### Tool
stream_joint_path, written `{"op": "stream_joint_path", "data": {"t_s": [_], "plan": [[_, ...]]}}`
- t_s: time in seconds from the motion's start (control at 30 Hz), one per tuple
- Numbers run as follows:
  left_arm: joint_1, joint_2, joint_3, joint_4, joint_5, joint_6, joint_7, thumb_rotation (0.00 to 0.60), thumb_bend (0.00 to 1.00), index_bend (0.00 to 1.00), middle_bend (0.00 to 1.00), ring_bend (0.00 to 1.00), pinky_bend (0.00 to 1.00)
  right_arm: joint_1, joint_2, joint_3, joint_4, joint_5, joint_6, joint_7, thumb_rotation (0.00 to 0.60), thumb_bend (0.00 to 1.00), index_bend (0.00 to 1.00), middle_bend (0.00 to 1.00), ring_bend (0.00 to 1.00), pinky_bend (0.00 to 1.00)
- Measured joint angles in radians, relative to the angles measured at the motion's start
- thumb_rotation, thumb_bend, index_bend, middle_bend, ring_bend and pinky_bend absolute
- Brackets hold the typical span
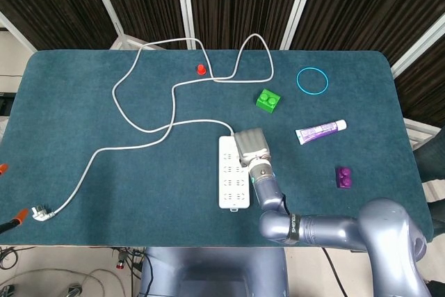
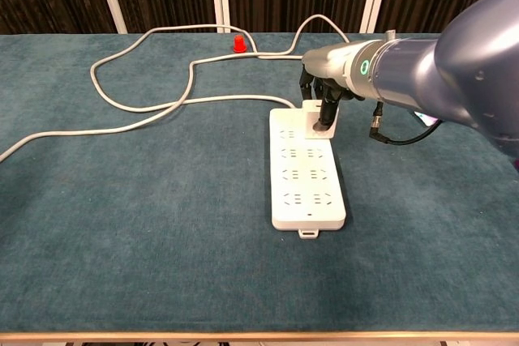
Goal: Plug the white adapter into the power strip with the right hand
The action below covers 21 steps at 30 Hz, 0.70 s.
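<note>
Right hand (image 2: 324, 99) over the far end of the strip (image 2: 306, 169), dark fingers (image 2: 328, 108) curled down around the white adapter (image 2: 318, 128) and gripping it. Adapter sits on the strip's farthest socket row, right side; cannot tell whether it is fully seated. In the head view the hand (image 1: 251, 146) covers the adapter. Strip (image 1: 230, 171) lies lengthwise mid-table, its white cable (image 1: 160, 88) looping away to a plug (image 1: 40, 212) near the left front edge. Left hand's fingertips show at the head view's left edge. Green block (image 1: 268, 100), blue ring (image 1: 312, 81), tube (image 1: 320, 131), purple block (image 1: 343, 177) and red cap (image 1: 201, 69) lie scattered apart on the table (image 1: 83, 116).
</note>
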Motion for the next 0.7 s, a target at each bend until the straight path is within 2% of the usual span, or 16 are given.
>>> {"op": "stream_joint_path", "data": {"t_s": [0.47, 0.7], "plan": [[-0.001, 0.002, -0.001, 0.001, -0.003, -0.002, -0.004, 0.6, 0.14, 0.15, 0.0, 0.0, 0.01, 0.005, -0.017, 0.0, 0.01, -0.002, 0.006, -0.019, 0.6, 0.64, 0.88, 0.78, 0.86, 0.76], [-0.001, 0.002, -0.001, 0.001, -0.003, -0.003, -0.003, 0.6, 0.14, 0.15, 0.0, 0.0, 0.01, 0.005, -0.027, 0.0, 0.018, -0.007, 0.009, -0.024, 0.6, 0.68, 0.93, 0.8, 0.87, 0.77]]}}
